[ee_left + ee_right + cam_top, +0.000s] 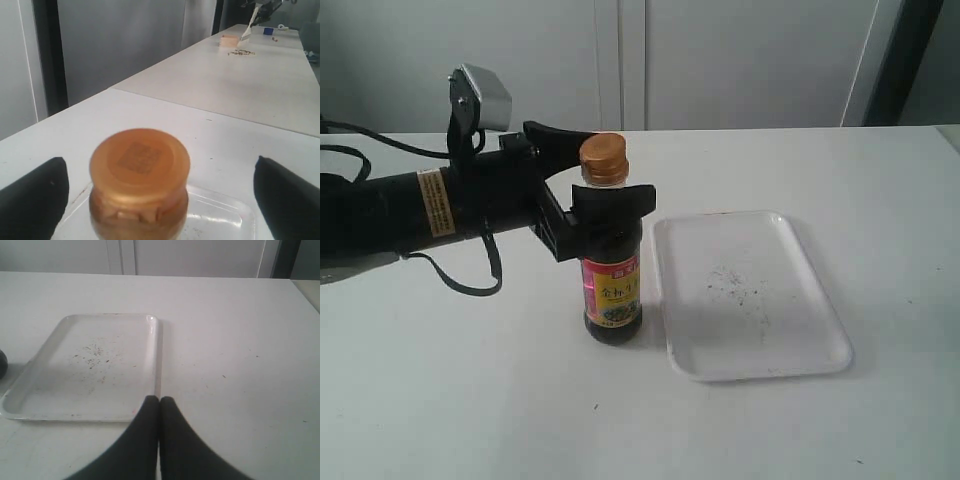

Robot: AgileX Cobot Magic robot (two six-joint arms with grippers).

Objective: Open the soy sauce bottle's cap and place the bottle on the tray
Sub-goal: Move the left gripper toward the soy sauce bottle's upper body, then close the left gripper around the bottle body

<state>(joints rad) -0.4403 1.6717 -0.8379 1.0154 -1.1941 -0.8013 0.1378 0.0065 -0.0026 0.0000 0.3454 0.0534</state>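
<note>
Exterior view – bottle: the small clear glass soy sauce bottle point(612, 290) of dark brown liquid, with a red-pink and yellow label, stands upright on the white table point(470, 400), just beside the tray's long edge and not on it.
Exterior view – cap: the amber-orange plastic flip cap point(604, 156) sits closed on top of the bottle's neck.
Exterior view – tray: the shallow white rectangular plastic tray point(800, 300) with rounded corners and dark specks lies flat beside the bottle, holding nothing.
Exterior view – left gripper: the black left gripper point(605, 180) reaches in level with the bottle's shoulder; one finger passes in front of the bottle just below the neck, the other behind it. Whether the fingers press the glass cannot be told here.
Left wrist view – cap: the cap point(140, 175) fills the middle, seen from just above, lid down.
Left wrist view – left gripper: its two black fingers point(35, 195) stand wide on either side of the cap, clear gaps between them and it, so the claw is spread apart.
Left wrist view – tray: the tray point(235, 212) lies beyond the bottle.
Right wrist view – right gripper: the right gripper point(159, 407) has its two dark fingers pressed together, holding nothing, above the table near the tray's long edge.
Right wrist view – tray: the tray point(50, 390) lies flat; a dark sliver of the bottle point(2, 362) shows at its left side.
</note>
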